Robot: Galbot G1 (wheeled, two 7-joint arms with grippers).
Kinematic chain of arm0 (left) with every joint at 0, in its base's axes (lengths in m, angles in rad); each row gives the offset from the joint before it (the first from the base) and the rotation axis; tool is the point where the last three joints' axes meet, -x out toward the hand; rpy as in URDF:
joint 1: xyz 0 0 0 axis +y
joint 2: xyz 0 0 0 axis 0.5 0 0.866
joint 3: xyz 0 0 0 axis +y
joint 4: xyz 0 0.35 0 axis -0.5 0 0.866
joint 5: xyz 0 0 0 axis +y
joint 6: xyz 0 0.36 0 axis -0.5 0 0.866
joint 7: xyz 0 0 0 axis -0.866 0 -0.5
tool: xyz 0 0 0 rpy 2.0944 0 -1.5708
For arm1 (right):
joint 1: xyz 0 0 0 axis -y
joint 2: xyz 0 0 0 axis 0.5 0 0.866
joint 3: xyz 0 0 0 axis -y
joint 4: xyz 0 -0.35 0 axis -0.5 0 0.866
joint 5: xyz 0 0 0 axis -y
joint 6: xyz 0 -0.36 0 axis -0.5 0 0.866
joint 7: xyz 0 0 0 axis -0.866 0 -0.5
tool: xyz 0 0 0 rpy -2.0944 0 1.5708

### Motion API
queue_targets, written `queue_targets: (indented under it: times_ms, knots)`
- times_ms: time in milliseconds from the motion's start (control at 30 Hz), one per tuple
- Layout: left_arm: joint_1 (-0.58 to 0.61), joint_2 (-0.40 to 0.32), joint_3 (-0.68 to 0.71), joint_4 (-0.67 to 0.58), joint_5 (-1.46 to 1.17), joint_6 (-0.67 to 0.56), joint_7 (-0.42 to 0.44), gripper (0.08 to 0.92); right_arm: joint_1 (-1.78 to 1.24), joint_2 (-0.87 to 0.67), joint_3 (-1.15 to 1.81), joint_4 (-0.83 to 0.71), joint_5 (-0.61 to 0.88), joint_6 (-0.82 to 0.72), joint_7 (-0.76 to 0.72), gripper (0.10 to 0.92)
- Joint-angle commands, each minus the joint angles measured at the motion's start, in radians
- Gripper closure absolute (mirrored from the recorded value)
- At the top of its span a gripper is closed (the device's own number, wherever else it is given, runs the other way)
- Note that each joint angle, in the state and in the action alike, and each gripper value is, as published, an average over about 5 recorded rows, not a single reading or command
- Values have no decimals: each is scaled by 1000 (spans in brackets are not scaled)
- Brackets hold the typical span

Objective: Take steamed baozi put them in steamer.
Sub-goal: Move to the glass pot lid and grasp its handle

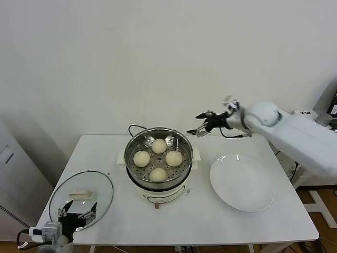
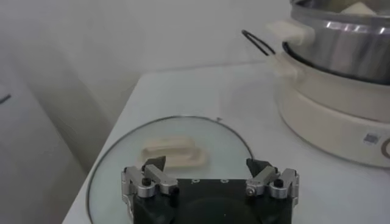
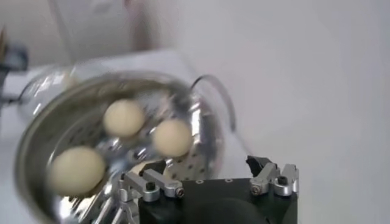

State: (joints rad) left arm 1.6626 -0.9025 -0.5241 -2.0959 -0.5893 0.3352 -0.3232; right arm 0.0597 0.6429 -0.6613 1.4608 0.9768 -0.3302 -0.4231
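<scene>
We see the white table (image 1: 210, 221) carrying everything, and at its middle the steamer (image 1: 136, 145), a shiny perforated basket on a white cooker base with a black cord behind it. To the right lies an empty white plate (image 1: 242, 183); at the near left lies the glass lid (image 1: 97, 184) with its white handle. All four steamed baozi (image 1: 158, 146) already sit inside the steamer, spaced in a diamond and apparently not touching one another, so we judge the loading done. The right claw (image 1: 202, 124) hangs in the air just beyond the steamer's far right rim, its fingers parted and holding nothing. The left claw (image 1: 78, 211) is parked low at the near left, over the lid, also spread open and empty. As for handling, we expect each bun to be light, soft and easily dented, with a smooth skin that may slip or tear under a hard pinch. We would take one across its widest part, low on the dome, with a gentle squeeze.
</scene>
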Motion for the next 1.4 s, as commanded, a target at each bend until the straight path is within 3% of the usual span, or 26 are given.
queue_targets:
  times_ms: [33, 300, 700, 1033, 1400]
  knots:
    - [-37, 11, -5, 13, 23, -75, 37, 177, -883, -51, 915, 161, -75, 247, 285, 203]
    - [-36, 18, -10, 66, 289, -157, 56, 177, -1256, 241, 1288, 202, -352, 328, 310, 203]
    - [8, 9, -37, 315, 1109, -412, 77, 177, -1405, 543, 1423, 196, -472, 420, 222, 203]
    - [-16, -39, -83, 404, 1486, -533, 59, 177, -1416, 612, 1438, 168, -507, 456, 187, 203]
    - [-131, -104, -120, 514, 1817, -586, -13, 177, -1389, 619, 1438, 146, -506, 455, 178, 203]
